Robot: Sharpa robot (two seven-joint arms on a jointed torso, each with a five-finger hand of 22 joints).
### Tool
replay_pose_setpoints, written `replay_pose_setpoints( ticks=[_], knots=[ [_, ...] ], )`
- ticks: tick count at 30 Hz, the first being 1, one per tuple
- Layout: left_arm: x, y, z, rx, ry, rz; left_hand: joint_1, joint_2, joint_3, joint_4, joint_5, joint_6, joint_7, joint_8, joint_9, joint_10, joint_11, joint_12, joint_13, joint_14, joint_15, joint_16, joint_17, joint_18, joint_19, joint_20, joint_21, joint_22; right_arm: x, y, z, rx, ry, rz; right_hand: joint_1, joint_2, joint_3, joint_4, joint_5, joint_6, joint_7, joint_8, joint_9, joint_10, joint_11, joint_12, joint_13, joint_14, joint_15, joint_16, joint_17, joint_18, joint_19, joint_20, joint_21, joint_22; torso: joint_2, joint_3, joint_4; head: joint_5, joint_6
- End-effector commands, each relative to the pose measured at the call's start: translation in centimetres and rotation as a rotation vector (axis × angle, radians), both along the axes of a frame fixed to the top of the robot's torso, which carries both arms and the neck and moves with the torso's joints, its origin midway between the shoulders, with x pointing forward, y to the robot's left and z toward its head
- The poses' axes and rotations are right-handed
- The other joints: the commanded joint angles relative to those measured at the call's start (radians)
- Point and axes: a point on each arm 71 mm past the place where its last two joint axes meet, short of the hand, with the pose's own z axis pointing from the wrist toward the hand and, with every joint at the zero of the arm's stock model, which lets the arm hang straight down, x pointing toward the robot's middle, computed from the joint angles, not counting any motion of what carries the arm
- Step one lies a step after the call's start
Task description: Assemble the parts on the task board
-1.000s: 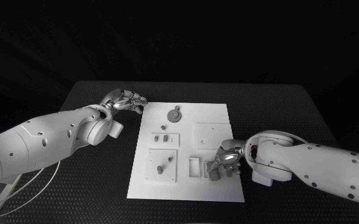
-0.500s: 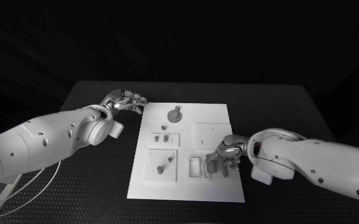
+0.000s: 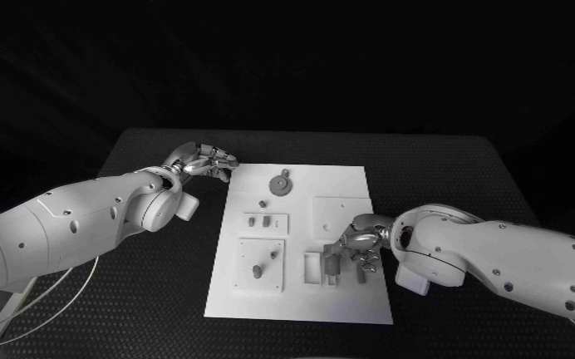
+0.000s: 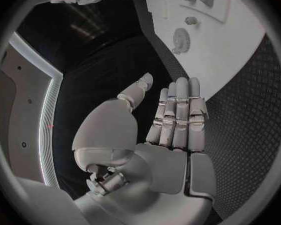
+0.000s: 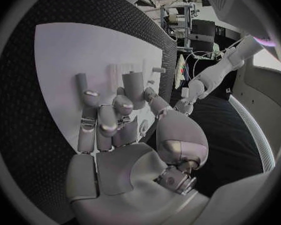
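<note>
A: Right hand (image 3: 358, 253) sits over the near-right part of the task board (image 3: 341, 184), fingers curled down by the slotted white block (image 3: 314, 267). Wrist view shows a grey part (image 5: 133, 87) among the fingertips, upright-ish, but can't tell if it's really pinched or just touched.

B: And the left hand (image 3: 203, 160)?

A: Off the board, just beside its far-left corner, over the black table (image 3: 455, 168). Fingers straight and side by side, thumb apart, nothing in it.

B: Other parts?

A: Round gear-like part (image 3: 279, 185) lies on the far-left of the board, two small pegs (image 3: 258, 223) stand in a plate mid-left, another peg (image 3: 255, 272) in the plate nearer the robot. All well apart from the right hand.

B: How to do this step well?

A: My guess: it's seating the part by the block. Keep it upright, line up w/ the slot before pressing, go slow, let the fingers give way rather than lever it.

B: Room to move?

A: Board's right edge is just beside the hand, so a slip could push the part off onto the table. Open table lies to the right and far side. Square plate (image 3: 339, 214) is near on the far side; retreat up, not sideways.
</note>
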Motion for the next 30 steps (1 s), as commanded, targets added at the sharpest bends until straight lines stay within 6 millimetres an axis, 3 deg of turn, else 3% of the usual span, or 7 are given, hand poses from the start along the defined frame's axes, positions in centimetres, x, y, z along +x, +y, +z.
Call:
replay_pose_setpoints(
  ticks=[1, 7, 16, 30],
  knots=[
    [0.0, -0.3, 0.0, -0.013, 0.003, -0.016, -0.012, 0.0, -0.004, 0.0, -0.001, -0.006, 0.0, 0.001, -0.001, -0.008, 0.001, -0.003, 0.0, -0.001, 0.008, -0.005, 0.002, -0.003, -0.006, 0.003, 0.002, -0.001, 0.0, 0.8, -0.2, 0.011, 0.032, 0.012, 0.014, 0.022, 0.003, -0.002, 0.004, 0.027, 0.013, 0.0, 0.006, -0.007, -0.011, 0.002, -0.001, 0.007, -0.01, -0.004, 0.0, 0.031, 0.008, -0.001, 0.001, 0.015, 0.001, -0.0014, -0.002, 0.001, -0.001],
    [0.0, -0.5, 0.0, -0.014, 0.005, -0.02, -0.013, 0.001, -0.004, 0.0, -0.001, -0.006, 0.0, 0.001, -0.001, -0.009, 0.001, -0.003, 0.0, -0.001, 0.008, -0.005, 0.002, -0.003, -0.006, 0.004, 0.002, -0.001, 0.2, 2.0, -0.4, 0.016, 0.037, 0.036, 0.014, 0.02, 0.005, -0.003, 0.004, 0.026, 0.013, -0.002, 0.006, -0.007, -0.011, 0.002, -0.002, 0.006, -0.01, -0.004, -0.002, 0.031, 0.008, -0.001, 0.001, 0.015, 0.001, 0.0006, -0.0006, 0.0, -0.001],
    [-0.1, -0.4, 0.0, -0.014, 0.007, -0.02, -0.014, 0.001, -0.004, 0.001, -0.001, -0.006, 0.0, 0.001, -0.001, -0.009, 0.001, -0.003, 0.0, 0.0, 0.008, -0.005, 0.002, -0.003, -0.006, 0.004, 0.003, -0.001, 0.2, 2.9, -0.8, 0.005, 0.045, 0.055, 0.011, 0.014, 0.006, -0.003, 0.004, 0.027, 0.013, -0.003, 0.006, -0.007, -0.01, 0.002, -0.003, 0.006, -0.01, -0.005, -0.002, 0.031, 0.007, -0.002, 0.0, 0.015, 0.0, -0.0009, 0.0025, 0.001, -0.006],
    [-0.2, -0.2, 0.0, -0.014, 0.01, -0.02, -0.017, 0.002, -0.005, 0.002, -0.001, -0.006, 0.0, 0.001, -0.002, -0.01, 0.001, -0.003, 0.0, 0.0, 0.008, -0.005, 0.003, -0.003, -0.006, 0.004, 0.003, -0.002, -0.1, 2.9, -1.1, -0.01, 0.069, 0.079, -0.006, 0.007, 0.007, 0.003, 0.004, 0.028, 0.014, -0.007, 0.006, -0.008, -0.01, 0.002, -0.006, 0.005, -0.009, -0.006, -0.003, 0.031, 0.007, -0.001, -0.001, 0.014, 0.001, 0.0002, -0.0016, 0.005, -0.008]
  ],
)
